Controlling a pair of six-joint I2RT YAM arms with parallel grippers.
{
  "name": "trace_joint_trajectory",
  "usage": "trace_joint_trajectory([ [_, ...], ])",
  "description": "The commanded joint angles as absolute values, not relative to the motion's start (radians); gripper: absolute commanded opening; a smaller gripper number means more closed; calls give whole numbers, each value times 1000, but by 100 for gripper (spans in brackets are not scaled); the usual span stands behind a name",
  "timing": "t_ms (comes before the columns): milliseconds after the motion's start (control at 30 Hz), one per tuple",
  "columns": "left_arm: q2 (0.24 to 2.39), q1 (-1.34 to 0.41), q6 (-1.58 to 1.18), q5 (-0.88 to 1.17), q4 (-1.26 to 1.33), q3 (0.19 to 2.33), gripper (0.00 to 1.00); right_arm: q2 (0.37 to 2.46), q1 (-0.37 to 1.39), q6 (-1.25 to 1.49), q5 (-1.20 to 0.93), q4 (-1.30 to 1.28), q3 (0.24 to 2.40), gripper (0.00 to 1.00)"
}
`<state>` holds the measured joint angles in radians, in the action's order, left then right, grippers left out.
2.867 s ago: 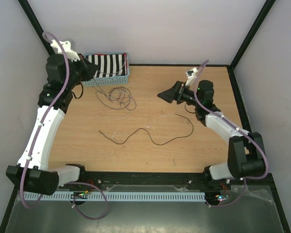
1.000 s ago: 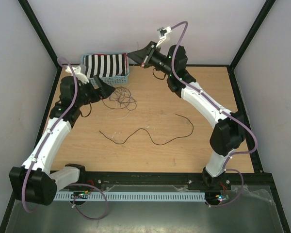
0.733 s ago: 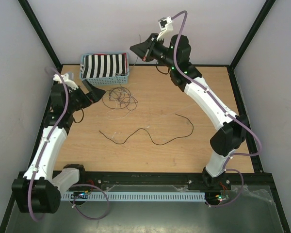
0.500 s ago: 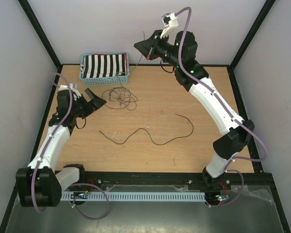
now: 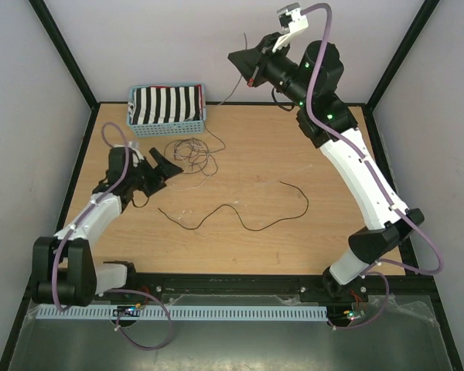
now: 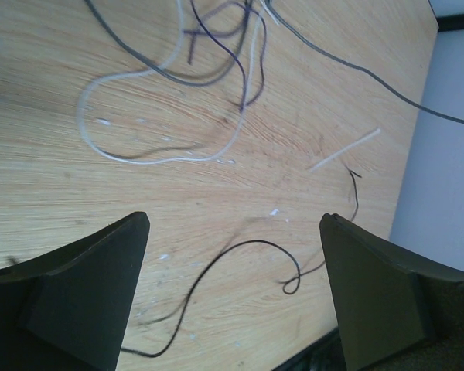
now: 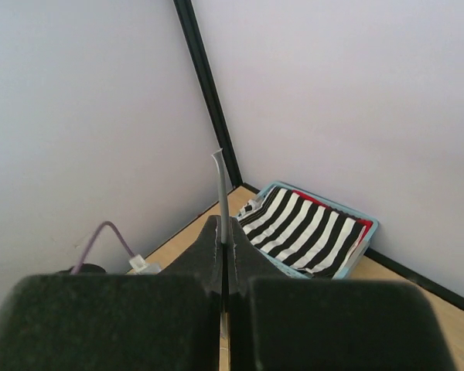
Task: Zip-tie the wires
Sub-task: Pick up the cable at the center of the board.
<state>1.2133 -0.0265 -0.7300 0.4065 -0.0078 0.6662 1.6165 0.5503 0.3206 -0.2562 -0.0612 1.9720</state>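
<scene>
Gathering not yet begun: left gripper [image 6: 232, 224] spread wide and empty, loose wires [image 6: 170, 116] just ahead; right gripper [image 7: 226, 232], raised, pinches wire end [image 7: 220, 189]; next, probably bunch the strands.

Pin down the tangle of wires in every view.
Top external: tangle of wires left of centre, just below the basket.
Left wrist: tangle of wires along the top, left of centre.
Right wrist: not in it.
Shared landmark: the wooden table, in all three.
</scene>
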Motion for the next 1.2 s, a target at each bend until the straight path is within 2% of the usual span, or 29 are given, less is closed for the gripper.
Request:
trace_joint_trajectory([
  [0,1302,-107,-877,418,143,648,92,1575,550,300,-250,-68,1974,0],
  [167,1423,-184,-1020,375,266,670,86,1554,549,294,-258,-72,1970,0],
  [367,1520,-201,-1034,286,294,743,82,1493,549,257,-244,-104,1943,0],
  [967,1802,-178,-1013,196,293,1006,81,1327,549,192,-211,-124,1768,0],
  [1167,1888,-188,-1056,161,295,1072,77,1292,550,207,-228,-124,1733,0],
])
